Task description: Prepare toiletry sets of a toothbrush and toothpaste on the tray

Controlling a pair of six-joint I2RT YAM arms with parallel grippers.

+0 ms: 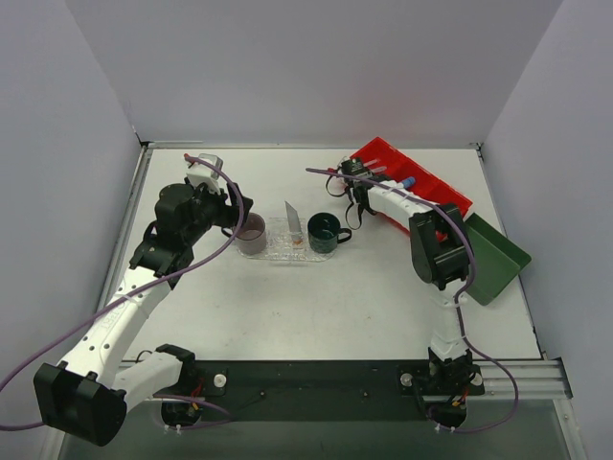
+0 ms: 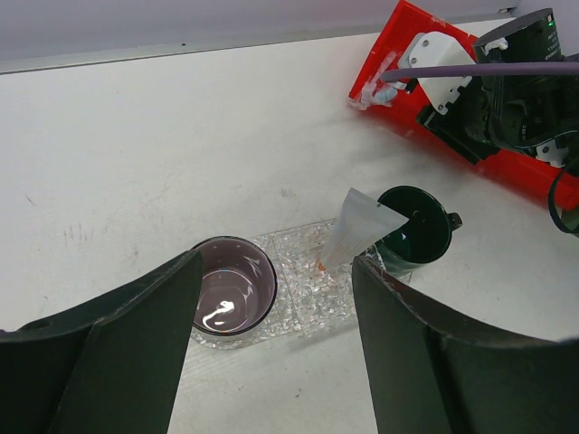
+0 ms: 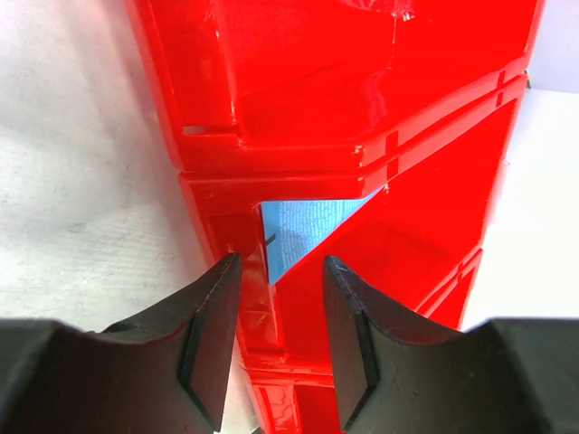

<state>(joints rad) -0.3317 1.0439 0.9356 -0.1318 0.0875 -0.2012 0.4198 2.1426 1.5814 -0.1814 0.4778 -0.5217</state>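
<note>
**Aim narrow, grip flat**

From above, find the right gripper [image 1: 354, 178] spread over the red bin [image 1: 436, 192] by the far right corner of the tabletop, holding nothing. Find the tray [image 1: 287, 253] about mid-table, clear and glittery, with the mauve cup [image 1: 251, 233] on its left end, the dark green mug [image 1: 323, 233] on its right end and the white tube [image 1: 293, 220] between them. Note the left gripper [image 1: 238, 213] hanging high above the cup.

Through the left wrist camera, see its fingers [image 2: 136, 353] spread wide around only air. Read the white tube as a pale wedge, narrow end down on the tray, broad end leaning toward the mug rim. Find no toothbrush on the tray; take the pale wrapped thing [image 2: 374, 90] at the bin's end for one, though too small to be sure.

Through the right wrist camera, see the fingers [image 3: 213, 334] parted and empty, pointing at the blue tube [image 3: 303, 231]: a pale blue wedge with fine print, lying in a bin compartment, partly hidden behind red walls. Judge the finger nearer the bare tabletop to be over the outer wall, so nudge inward first to drop both fingers inside. Straddle the exposed corner, close gently across the flat faces, expecting soft plastic to give. Lift clear of the walls before swinging toward the tray.
</note>
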